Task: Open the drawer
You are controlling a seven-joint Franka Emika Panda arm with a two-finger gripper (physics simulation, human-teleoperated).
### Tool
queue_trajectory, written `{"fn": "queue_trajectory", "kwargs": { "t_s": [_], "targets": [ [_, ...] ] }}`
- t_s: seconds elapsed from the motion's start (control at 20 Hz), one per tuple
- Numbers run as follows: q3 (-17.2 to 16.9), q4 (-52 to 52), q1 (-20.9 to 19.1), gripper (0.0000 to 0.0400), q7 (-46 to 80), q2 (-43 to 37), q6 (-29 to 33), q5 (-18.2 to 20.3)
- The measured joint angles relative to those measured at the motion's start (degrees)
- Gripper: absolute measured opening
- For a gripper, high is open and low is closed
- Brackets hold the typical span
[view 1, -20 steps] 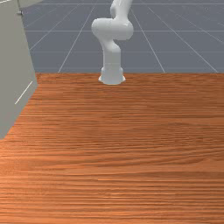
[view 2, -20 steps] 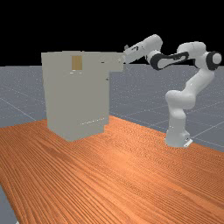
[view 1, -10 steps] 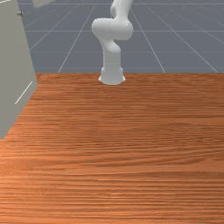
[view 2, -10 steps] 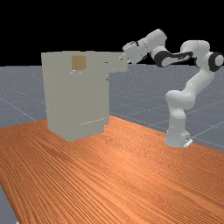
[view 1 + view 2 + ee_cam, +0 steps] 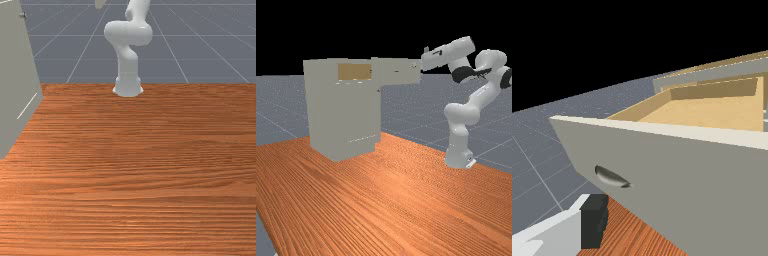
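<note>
In the far view my gripper point(image 5: 425, 62) is at the outer end of the pulled-out grey drawer point(image 5: 396, 71), high on the cabinet point(image 5: 343, 112). Seen from the wrist, my gripper point(image 5: 637, 220) stands open, one dark-tipped finger point(image 5: 594, 221) below the handle point(image 5: 612, 177); the other finger is hidden. That small curved metal handle sits on the drawer's grey front point(image 5: 677, 175), and behind it the tan inside point(image 5: 702, 114) is exposed. A pale corner of the drawer point(image 5: 100, 3) hangs at the front view's top edge.
The cabinet's grey side point(image 5: 17, 75) rises at the front view's left, with a small knob point(image 5: 23, 15) near its upper edge. The wooden table point(image 5: 140, 170) lies below the drawer. My arm's base point(image 5: 458, 155) stands at the far view's right.
The drawer has slid farther out, toward the far view's right and the front view's right, showing more tan interior. My hand has drawn back the same way and turned.
</note>
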Motion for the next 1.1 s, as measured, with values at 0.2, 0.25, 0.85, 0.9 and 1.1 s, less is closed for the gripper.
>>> {"fn": "queue_trajectory", "kwargs": {
  "t_s": [0.2,0.25,0.85,0.9,1.1],
  "targets": [
    [-0.53,-1.07,12.11,0.0099,-16.11,9.72,14.12,-4.20],
    [-1.57,-2.71,13.49,0.0060,-18.82,10.18,16.73,-5.70],
    [-8.01,-8.24,16.10,0.0000,-26.79,0.85,17.16,-8.78],
    [-12.73,-7.04,16.22,0.0000,-30.32,-0.22,15.94,-8.27],
    [-24.57,-1.67,16.36,0.0157,-40.04,-6.83,9.85,-6.29]
  ]
}}
